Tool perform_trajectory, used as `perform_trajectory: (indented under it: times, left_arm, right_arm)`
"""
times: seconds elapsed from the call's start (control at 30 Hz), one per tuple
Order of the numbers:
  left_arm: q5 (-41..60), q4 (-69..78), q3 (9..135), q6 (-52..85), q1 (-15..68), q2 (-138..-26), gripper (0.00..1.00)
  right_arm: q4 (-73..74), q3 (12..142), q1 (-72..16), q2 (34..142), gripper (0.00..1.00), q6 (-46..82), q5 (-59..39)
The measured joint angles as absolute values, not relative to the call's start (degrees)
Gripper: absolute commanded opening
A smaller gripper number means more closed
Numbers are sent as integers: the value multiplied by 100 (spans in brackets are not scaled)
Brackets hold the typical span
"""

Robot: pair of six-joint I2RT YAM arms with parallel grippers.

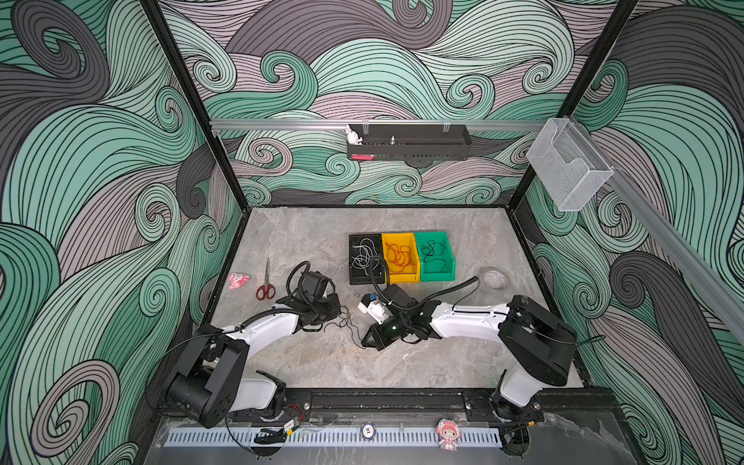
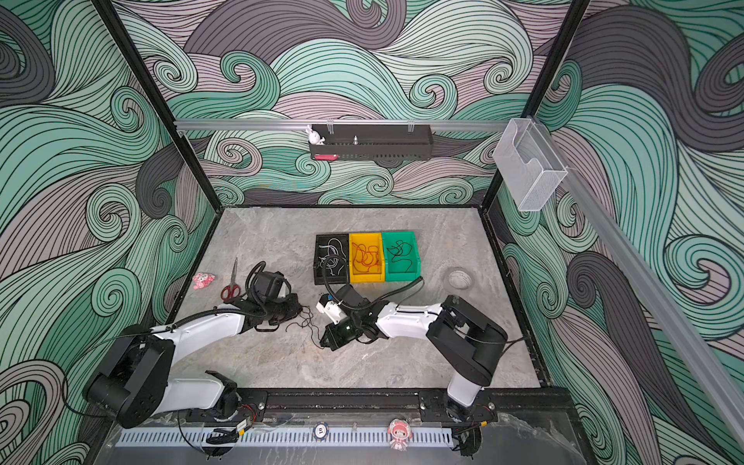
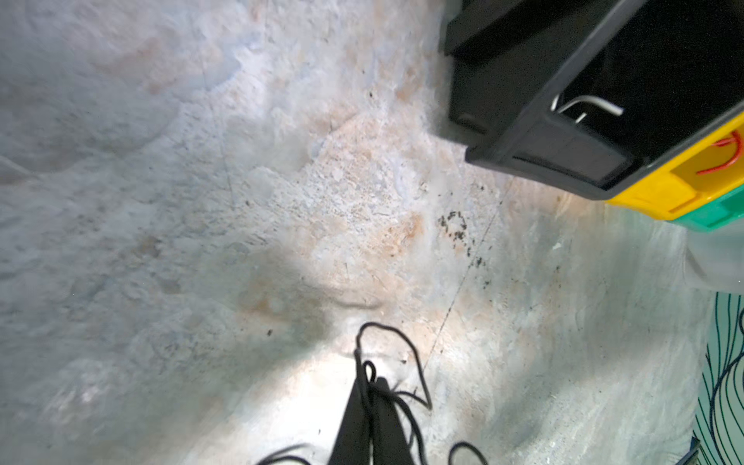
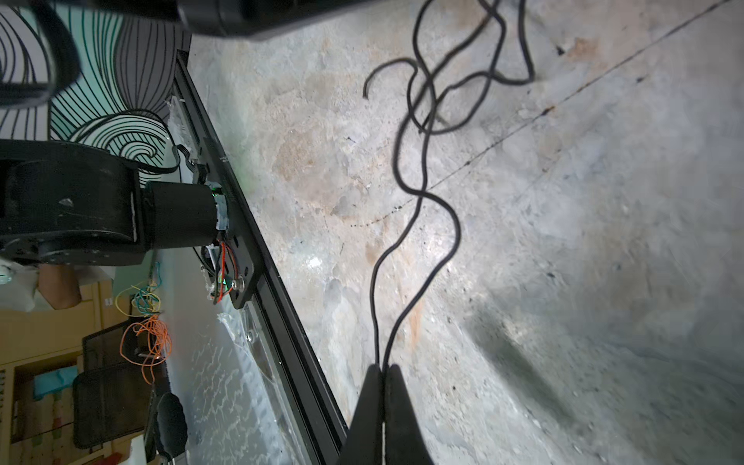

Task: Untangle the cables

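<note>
The left gripper (image 3: pixel 368 386) and right gripper (image 4: pixel 384 368) each pinch the black cable tangle (image 4: pixel 419 194), which lies mid-table between them. Draw them apart slowly, I judge, watching the crossed loops for tightening. The row of bins (image 1: pixel 404 277) crowds 1 o'clock and the scissors (image 1: pixel 265 288) sit at 9. Bare table (image 1: pixel 322 362) lies toward 6 o'clock.
</note>
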State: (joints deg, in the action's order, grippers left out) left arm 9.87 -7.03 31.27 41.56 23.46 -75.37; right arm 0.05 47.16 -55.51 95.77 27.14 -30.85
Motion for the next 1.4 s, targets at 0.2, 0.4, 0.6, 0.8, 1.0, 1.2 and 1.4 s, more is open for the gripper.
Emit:
perform_trajectory:
  times: [0.2,0.4,0.6,0.8,1.0,1.2,1.4]
  left_arm:
    - [904,-947,3148,4154,2290,-7188,0]
    - [926,-1181,3151,4139,2290,-6829,0]
    - [998,-1208,3151,4095,2287,-6512,0]
    - [1107,-1194,3129,4036,2257,-6233,0]
    - [1426,-1059,2880,3907,2257,-5863,0]
    - [1955,-652,2735,3815,2257,-5752,0]
    - [2344,-340,2644,3813,2263,-5754,0]
  right_arm:
    - [-508,4506,-5551,9078,2,2480,-2650]
    - [-891,4429,-5527,8525,5,2316,-2088]
    - [-976,4429,-5505,8307,12,2399,-2045]
    - [-965,4436,-5498,8237,33,2565,-2434]
    - [-965,4550,-5194,7964,33,2567,-2536]
    - [-755,4650,-4755,8053,34,2340,-2418]
    - [-34,4998,-4727,8779,36,1968,-2309]
